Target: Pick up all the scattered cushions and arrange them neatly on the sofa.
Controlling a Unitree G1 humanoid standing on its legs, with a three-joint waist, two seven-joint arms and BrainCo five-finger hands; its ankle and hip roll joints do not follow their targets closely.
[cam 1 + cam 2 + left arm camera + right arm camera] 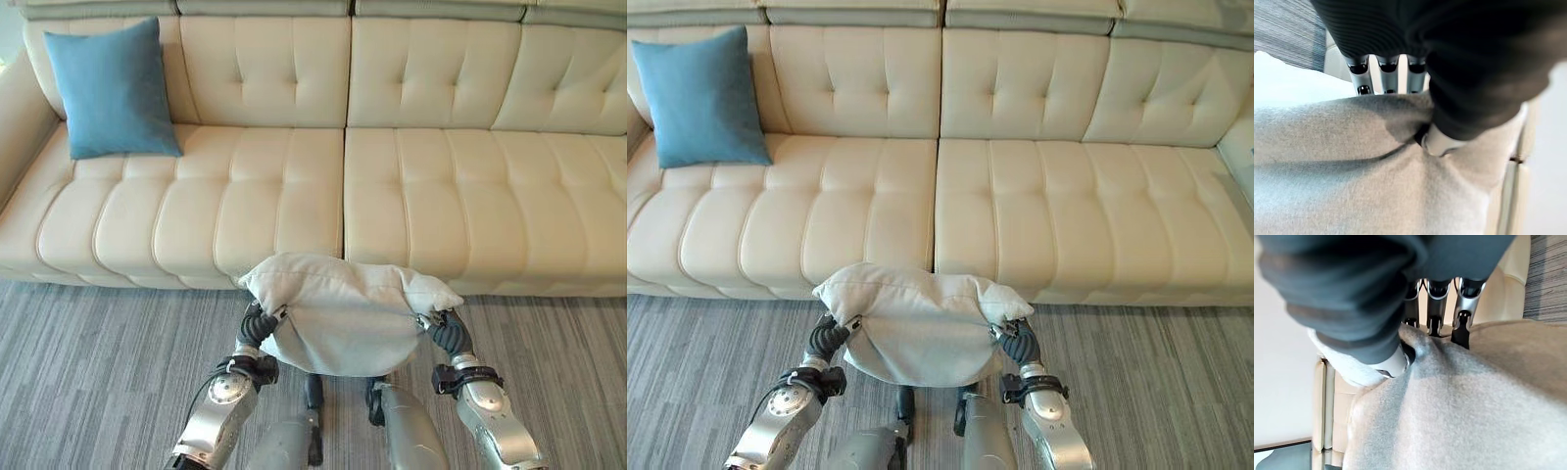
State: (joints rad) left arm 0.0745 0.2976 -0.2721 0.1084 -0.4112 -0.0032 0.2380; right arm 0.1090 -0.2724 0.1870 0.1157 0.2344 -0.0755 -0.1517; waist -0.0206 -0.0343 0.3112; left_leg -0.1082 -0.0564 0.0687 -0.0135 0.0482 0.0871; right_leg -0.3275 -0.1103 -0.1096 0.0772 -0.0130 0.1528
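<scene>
Cushion [343, 318] hangs pinched at both top corners, left robot hand [1442, 139] and right robot hand [1393, 363] each clenched on its cloth. Carry it level onto the sofa [441, 196] seat, well apart from the blue cushion [110, 88], against the backrest.

Soft, even light lies on the cream sofa [441, 196] beyond my hands, with a faint sheen and no hard shadows. The grey cushion [343, 313] pinched between my left hand [257, 323] and right hand [446, 333] is shaded underneath. Past my left fingers [1364, 73] a patch glares white.
</scene>
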